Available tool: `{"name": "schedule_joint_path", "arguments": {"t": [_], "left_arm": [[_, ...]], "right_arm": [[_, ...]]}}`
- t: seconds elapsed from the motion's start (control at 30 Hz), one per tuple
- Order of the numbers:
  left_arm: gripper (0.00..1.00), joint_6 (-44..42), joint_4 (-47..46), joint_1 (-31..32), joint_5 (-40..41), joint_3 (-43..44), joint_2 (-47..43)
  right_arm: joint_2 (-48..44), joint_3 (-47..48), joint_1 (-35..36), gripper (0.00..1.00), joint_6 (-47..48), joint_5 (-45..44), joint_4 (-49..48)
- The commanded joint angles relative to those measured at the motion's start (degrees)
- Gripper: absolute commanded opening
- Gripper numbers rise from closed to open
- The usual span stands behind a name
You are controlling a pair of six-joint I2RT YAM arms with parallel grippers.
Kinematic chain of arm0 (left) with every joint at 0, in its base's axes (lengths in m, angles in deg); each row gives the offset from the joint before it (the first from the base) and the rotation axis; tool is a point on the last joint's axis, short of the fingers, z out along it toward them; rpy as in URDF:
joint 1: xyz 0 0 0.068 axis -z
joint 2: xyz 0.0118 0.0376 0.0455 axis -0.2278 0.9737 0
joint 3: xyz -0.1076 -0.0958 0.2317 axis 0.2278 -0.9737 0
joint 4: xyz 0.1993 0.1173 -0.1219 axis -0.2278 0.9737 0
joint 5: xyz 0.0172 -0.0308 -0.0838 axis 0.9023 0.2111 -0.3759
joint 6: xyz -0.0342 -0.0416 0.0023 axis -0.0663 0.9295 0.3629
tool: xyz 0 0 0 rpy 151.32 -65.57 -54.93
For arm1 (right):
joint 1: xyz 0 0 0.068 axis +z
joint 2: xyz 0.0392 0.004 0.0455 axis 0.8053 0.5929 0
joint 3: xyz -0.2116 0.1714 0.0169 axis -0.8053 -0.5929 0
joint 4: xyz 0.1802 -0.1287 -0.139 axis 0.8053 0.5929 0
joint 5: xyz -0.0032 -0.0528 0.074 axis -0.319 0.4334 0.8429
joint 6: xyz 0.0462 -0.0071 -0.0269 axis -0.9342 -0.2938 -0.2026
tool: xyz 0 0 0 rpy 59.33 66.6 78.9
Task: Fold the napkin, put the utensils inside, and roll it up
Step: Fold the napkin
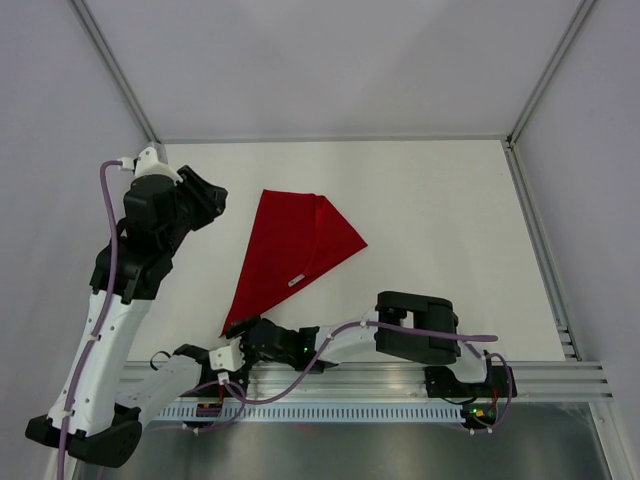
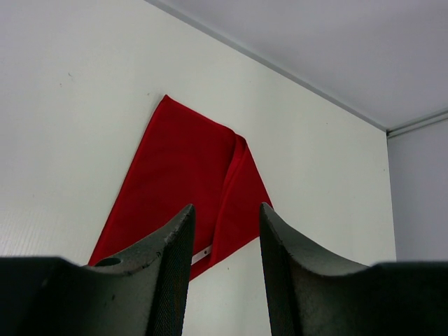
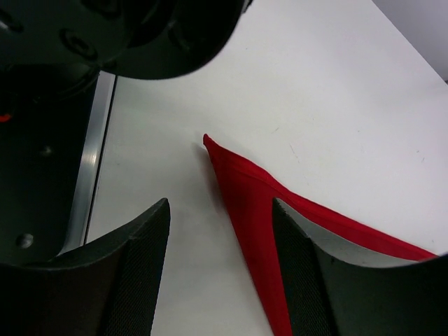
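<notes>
Looking at a plain white table [image 1: 440,230] boxed in by pale grey walls [image 1: 330,60], with metal frame posts [image 1: 115,70] in the far corners. An aluminium rail [image 1: 400,375] runs along the edge on the near side of the napkin.

The napkin [image 1: 295,250] lies flat on the table, folded into a long triangle. Its wide end points away from the arms and its narrow tip points toward the rail. One flap is doubled over on its right side. A small white tag [image 1: 296,281] shows on its right edge.

The left gripper [image 1: 208,195] is just left of the napkin's far corner and apart from it. Its fingers are spread with nothing between them.

The right gripper [image 1: 243,332] is at the napkin's near tip. Its fingers are spread and pinching nothing, and the red tip lies in the gap on the wrist view.

The right arm stretches along the rail, below the napkin, and a purple cable [image 1: 108,250] trails along the left arm.

Hard to make out:
- From above, the napkin's near tip is partly covered by the right gripper.
- The left wrist view loses the napkin's lower edge behind its own fingers.
- The right wrist view cuts the cloth off behind one finger.
- I can't tell whether that finger touches the fabric.
</notes>
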Motion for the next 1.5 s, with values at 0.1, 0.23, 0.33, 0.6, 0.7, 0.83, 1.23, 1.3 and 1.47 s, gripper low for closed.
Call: {"name": "schedule_joint_path", "arguments": {"t": [0.1,0.23,0.33,0.6,0.7,0.83,1.23,1.3,1.47], "left_arm": [[0.47,-1.51,1.0,-0.16,-0.06,-0.18,0.18],[0.47,-1.51,0.92,-0.16,-0.15,-0.18,0.45],[0.47,-1.77,1.0,-0.16,-0.15,-0.18,0.45],[0.47,-1.77,0.92,-0.16,-0.15,-0.62,0.45],[0.47,-1.68,1.0,-0.16,-0.23,-0.8,0.45],[0.47,-1.59,0.74,-0.16,-0.23,-1.24,0.62],[0.48,-1.86,0.39,-0.16,-0.5,-1.24,0.97],[0.48,-1.77,0.21,-0.16,-0.59,-1.33,0.97],[0.48,-1.86,0.12,-0.16,-0.67,-1.33,0.71]], "right_arm": [[4.05,3.3,0.65,0.66,3.66,-1.74,-7.72],[6.85,4.79,0.74,0.66,4.81,-2.71,-8.69],[8.09,5.24,0.65,0.65,5.6,-2.8,-9.83],[9.32,5.85,0.83,0.54,5.86,-3.33,-10.27],[9.32,5.24,0.83,0.44,5.86,-3.15,-10.54],[9.24,4.62,0.74,0.35,5.95,-3.15,-10.89],[8.8,3.57,0.74,0.43,6.21,-2.71,-10.97],[8.45,3.48,0.74,0.48,6.48,-2.53,-10.98],[9.67,4.97,0.74,0.5,7.18,-2.54,-10.36]]}}
